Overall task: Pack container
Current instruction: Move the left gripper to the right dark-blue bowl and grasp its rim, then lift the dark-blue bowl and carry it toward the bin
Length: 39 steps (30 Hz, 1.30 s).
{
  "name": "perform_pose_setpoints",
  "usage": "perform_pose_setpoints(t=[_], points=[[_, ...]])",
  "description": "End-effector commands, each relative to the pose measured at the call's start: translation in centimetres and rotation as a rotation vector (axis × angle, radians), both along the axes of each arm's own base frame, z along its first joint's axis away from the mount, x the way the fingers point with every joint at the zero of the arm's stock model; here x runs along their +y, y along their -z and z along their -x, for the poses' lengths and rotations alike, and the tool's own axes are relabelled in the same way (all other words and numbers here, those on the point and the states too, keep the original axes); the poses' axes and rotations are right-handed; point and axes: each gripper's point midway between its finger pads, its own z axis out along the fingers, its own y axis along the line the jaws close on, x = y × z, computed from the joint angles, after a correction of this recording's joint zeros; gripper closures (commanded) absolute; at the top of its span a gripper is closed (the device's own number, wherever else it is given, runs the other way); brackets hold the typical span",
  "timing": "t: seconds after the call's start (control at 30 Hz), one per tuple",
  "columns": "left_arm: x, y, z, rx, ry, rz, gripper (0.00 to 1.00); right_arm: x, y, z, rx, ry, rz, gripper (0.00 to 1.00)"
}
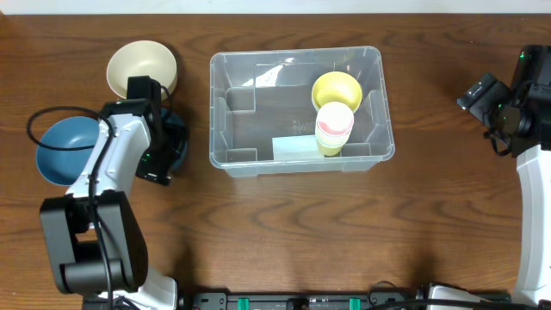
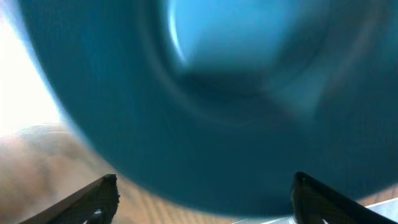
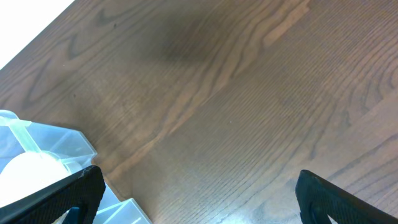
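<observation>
Left gripper [image 2: 205, 179], jaws wide, close over dark teal round bowl [image 2: 211, 93].
Right gripper [image 3: 199, 173] also spread, apart from clear rectangular plastic container [image 1: 293, 53].

Dark wooden table [image 1: 284, 224] with clear container [image 1: 258, 164], cream bowl [image 1: 138, 62] and blue bowl [image 1: 62, 148] at left

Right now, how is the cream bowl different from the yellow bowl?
The round cream bowl sits on the brown wooden table, outside the clear plastic container; the round yellow bowl sits inside it. The cream bowl looks wider than the yellow bowl. Both stand open side up.
</observation>
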Motion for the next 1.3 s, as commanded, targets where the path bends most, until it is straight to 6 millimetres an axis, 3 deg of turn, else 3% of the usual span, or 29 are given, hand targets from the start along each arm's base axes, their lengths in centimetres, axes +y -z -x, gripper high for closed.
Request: perform_pose_setpoints(t=[0.0, 0.1, 0.33, 0.57, 0.9, 1.1, 1.27], points=[[-0.8, 1.3, 0.2, 0.004, -0.015, 0.056, 0.20, -0.3, -0.1, 0.0, -0.002, 0.015, -0.001, 0.01], [-1.2, 1.6, -0.4, -0.026, -0.011, 0.078, 0.34, -0.3, -0.1, 0.0, -0.002, 0.015, -0.001, 0.01], [-1.1, 1.7, -0.5, -0.034, -0.002, 0.077, 0.93, -0.3, -0.1, 0.0, -0.002, 0.015, -0.001, 0.01], [-0.3, 1.7, -0.5, -0.038, -0.018, 0.069, 0.94, -0.3, -0.1, 0.0, -0.002, 0.015, -0.001, 0.01], [2.4, 1.0, -1.3, -0.102, -0.004, 0.091, 0.94, -0.3, -0.1, 0.0, -0.002, 0.015, -0.001, 0.01], [3.3, -1.6, -1.8, -0.203, 0.103, 0.087, 0.94, -0.3, -0.1, 0.0, -0.002, 0.015, -0.001, 0.01], [3.4, -6.5, -2.3, -0.355, 0.208, 0.018, 0.94, -0.3, -0.1, 0.0, -0.002, 0.015, -0.001, 0.01]])
